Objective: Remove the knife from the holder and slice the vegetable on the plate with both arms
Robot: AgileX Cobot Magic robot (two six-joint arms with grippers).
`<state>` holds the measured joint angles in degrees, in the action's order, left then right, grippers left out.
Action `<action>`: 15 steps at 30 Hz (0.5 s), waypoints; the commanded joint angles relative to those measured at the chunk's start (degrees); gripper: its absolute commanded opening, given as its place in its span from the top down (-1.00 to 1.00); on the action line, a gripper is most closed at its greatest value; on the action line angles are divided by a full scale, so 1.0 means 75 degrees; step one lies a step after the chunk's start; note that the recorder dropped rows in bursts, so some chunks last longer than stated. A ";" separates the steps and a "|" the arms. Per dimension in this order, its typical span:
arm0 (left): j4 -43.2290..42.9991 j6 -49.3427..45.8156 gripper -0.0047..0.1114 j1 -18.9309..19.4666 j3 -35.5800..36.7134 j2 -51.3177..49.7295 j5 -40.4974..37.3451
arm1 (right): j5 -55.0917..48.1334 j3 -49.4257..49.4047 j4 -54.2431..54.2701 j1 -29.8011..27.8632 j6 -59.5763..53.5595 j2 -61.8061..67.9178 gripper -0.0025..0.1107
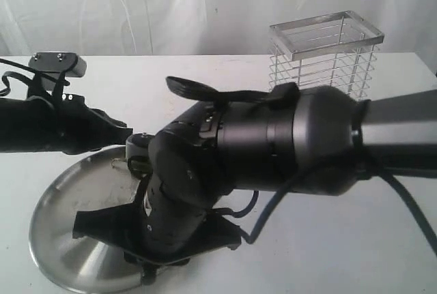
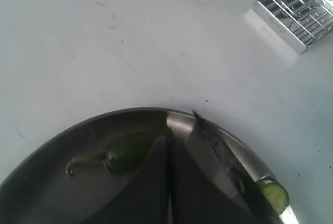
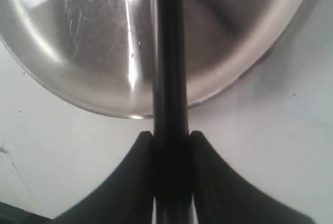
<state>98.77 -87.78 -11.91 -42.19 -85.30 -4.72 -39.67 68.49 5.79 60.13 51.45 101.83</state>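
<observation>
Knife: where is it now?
The knife is clamped in the right gripper, right wrist view; in the left wrist view its blade lies over the plate, between the vegetable and a cut slice.
</observation>
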 commanded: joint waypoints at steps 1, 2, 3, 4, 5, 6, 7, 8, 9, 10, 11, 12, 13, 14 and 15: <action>0.0146 0.0699 0.92 -0.0006 0.0067 -0.0072 -0.0510 | -0.0108 0.0305 -0.0199 -0.0266 0.0112 0.0164 0.96; -0.0084 0.1046 0.92 -0.0006 0.0067 -0.0039 -0.0868 | -0.0089 0.0362 -0.0166 -0.0337 0.0112 0.0227 0.96; -0.0306 0.1321 0.92 -0.0006 0.0067 -0.0004 -0.1215 | -0.0102 0.0420 -0.0131 -0.0379 0.0112 0.0299 0.96; -0.0596 0.1625 0.92 0.0044 0.0053 0.0032 -0.1512 | -0.0122 0.0510 -0.0055 -0.0417 0.0112 0.0385 0.96; -0.0979 0.1949 0.92 0.0098 0.0023 0.0033 -0.1705 | -0.0158 0.0563 -0.0013 -0.0421 0.0112 0.0453 0.96; -0.1324 0.2203 0.92 0.0167 -0.0021 0.0033 -0.1741 | -0.0158 0.0627 -0.0013 -0.0421 0.0097 0.0472 0.96; -0.1814 0.2539 0.92 0.0277 -0.0033 0.0033 -0.1741 | -0.0195 0.0672 -0.0013 -0.0421 0.0021 0.0490 0.96; -0.2326 0.3009 0.92 0.0417 -0.0064 0.0033 -0.1741 | -0.0211 0.0702 0.0029 -0.0385 -0.0044 0.0490 0.96; -0.2861 0.3357 0.92 0.0558 -0.0064 0.0033 -0.1783 | -0.0232 0.0722 0.0031 -0.0360 -0.0042 0.0490 0.96; -0.3400 0.3726 0.92 0.0755 -0.0078 0.0033 -0.1933 | -0.0248 0.0721 -0.0004 -0.0327 -0.0042 0.0490 0.96; -0.3916 0.3953 0.92 0.0953 -0.0079 -0.0027 -0.2170 | -0.0312 0.0721 -0.0004 -0.0327 -0.0042 0.0490 0.96; -0.4380 0.4074 0.92 0.1134 -0.0079 -0.0112 -0.2430 | -0.0418 0.0721 -0.0067 -0.0327 -0.0042 0.0490 0.96; -0.4696 0.4196 0.92 0.1290 -0.0079 -0.0220 -0.2605 | -0.0523 0.0721 -0.0199 -0.0327 -0.0042 0.0490 0.96; -0.4975 0.4438 0.92 0.1443 -0.0079 -0.0326 -0.2801 | -0.0644 0.0721 -0.0319 -0.0327 -0.0042 0.0490 0.96; -0.5137 0.4653 0.92 0.1595 -0.0079 -0.0411 -0.2969 | -0.0746 0.0721 -0.0428 -0.0327 -0.0042 0.0454 0.96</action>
<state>66.30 -57.37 -2.57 -42.69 -86.94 -21.98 -43.06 73.60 5.01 57.59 51.92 105.63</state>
